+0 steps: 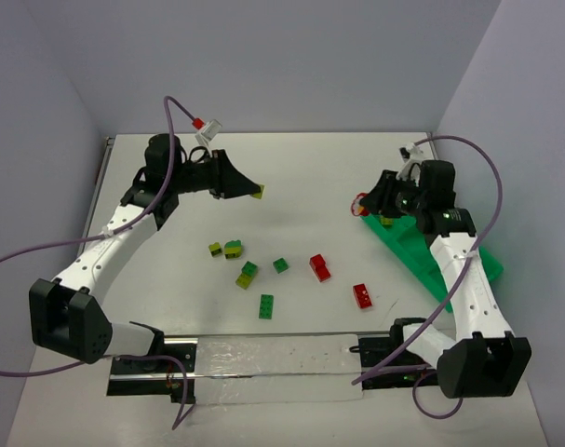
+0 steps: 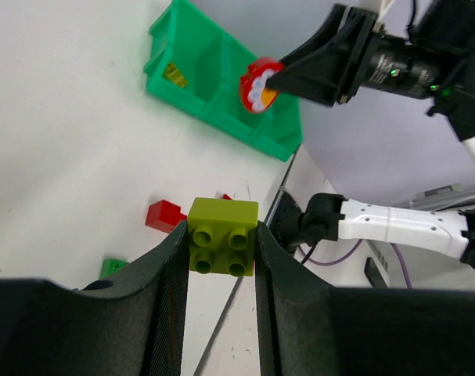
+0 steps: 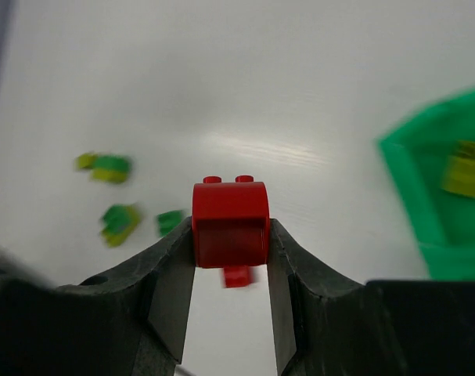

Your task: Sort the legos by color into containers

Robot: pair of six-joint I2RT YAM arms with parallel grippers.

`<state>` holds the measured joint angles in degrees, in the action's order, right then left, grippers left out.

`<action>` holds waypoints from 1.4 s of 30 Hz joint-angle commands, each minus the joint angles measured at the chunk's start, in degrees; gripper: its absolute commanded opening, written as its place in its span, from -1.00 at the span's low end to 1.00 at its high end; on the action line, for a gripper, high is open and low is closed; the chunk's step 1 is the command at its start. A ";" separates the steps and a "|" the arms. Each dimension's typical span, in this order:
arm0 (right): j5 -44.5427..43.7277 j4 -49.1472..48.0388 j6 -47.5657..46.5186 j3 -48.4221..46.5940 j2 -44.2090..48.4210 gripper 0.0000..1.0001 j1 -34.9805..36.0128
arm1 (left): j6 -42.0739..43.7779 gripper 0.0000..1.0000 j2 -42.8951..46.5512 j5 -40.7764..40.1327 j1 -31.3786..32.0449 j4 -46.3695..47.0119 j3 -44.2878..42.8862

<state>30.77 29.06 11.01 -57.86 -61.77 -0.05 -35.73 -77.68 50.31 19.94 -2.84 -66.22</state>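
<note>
My left gripper [image 2: 221, 249] is shut on a yellow-green lego [image 2: 222, 235], studs toward the camera, held above the table, a little left of its middle. Across the table my right gripper [image 3: 231, 239] is shut on a red lego [image 3: 230, 222], hanging just off the far end of the bright green tray [image 1: 440, 265] of containers. One tray compartment holds a yellow-green lego [image 2: 174, 74]. Loose legos lie mid-table: two red [image 1: 319, 267] [image 1: 362, 295], dark green [image 1: 265, 305] [image 1: 280, 264], and green-and-yellow stacks [image 1: 233, 249] [image 1: 248, 273].
A black rail with a clear sheet [image 1: 273, 363] runs along the near edge between the arm bases. Purple cables [image 1: 477, 163] loop above both arms. Walls close in the table at the back and on both sides.
</note>
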 commanded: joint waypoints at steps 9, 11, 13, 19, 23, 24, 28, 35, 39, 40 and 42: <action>-46.92 4.25 10.28 6.73 11.02 -1.00 -12.19 | 4.96 -1.00 -1.86 -7.77 5.18 -5.21 -2.36; -47.35 2.25 11.36 8.01 10.55 -1.00 -13.23 | 6.07 -1.00 -2.85 -7.99 5.20 -6.23 -2.85; -49.10 0.80 12.32 9.16 9.97 -1.00 -13.34 | 7.64 -1.00 -3.71 -8.53 5.24 -7.51 -3.27; -52.57 -2.60 14.91 11.71 6.67 -0.78 -14.18 | 10.85 -1.00 -3.71 -14.18 5.29 -12.10 -3.57; -52.68 -5.55 15.34 12.51 2.84 -0.63 -14.54 | 10.94 -1.00 -3.62 -14.89 5.29 -12.69 -3.05; -53.09 -6.09 15.36 12.64 2.07 -0.32 -14.61 | 10.87 -1.00 -3.62 -14.82 5.29 -12.65 -2.97; -54.05 -7.34 15.42 12.74 -0.25 0.33 -14.55 | 10.52 -0.99 -3.36 -15.05 5.29 -12.53 -2.85; -49.42 -8.04 15.08 12.03 2.70 0.51 -14.53 | 9.95 -0.99 -4.09 -14.33 5.34 -12.64 -3.63; -45.30 -8.06 14.04 11.10 6.48 0.50 -14.01 | 9.45 -0.99 -5.72 -15.85 7.12 -13.33 -5.31; -42.55 -8.14 13.44 10.93 7.17 0.49 -13.59 | 9.62 -0.99 -6.32 -16.45 7.98 -13.76 -7.11; -37.96 -8.20 12.36 10.58 8.36 0.47 -12.97 | 9.34 -1.00 -8.69 -17.52 10.50 -14.56 -9.57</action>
<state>-14.87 23.54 25.41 -45.05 -56.79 -13.96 -26.34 -83.66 34.76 26.76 -16.95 -69.61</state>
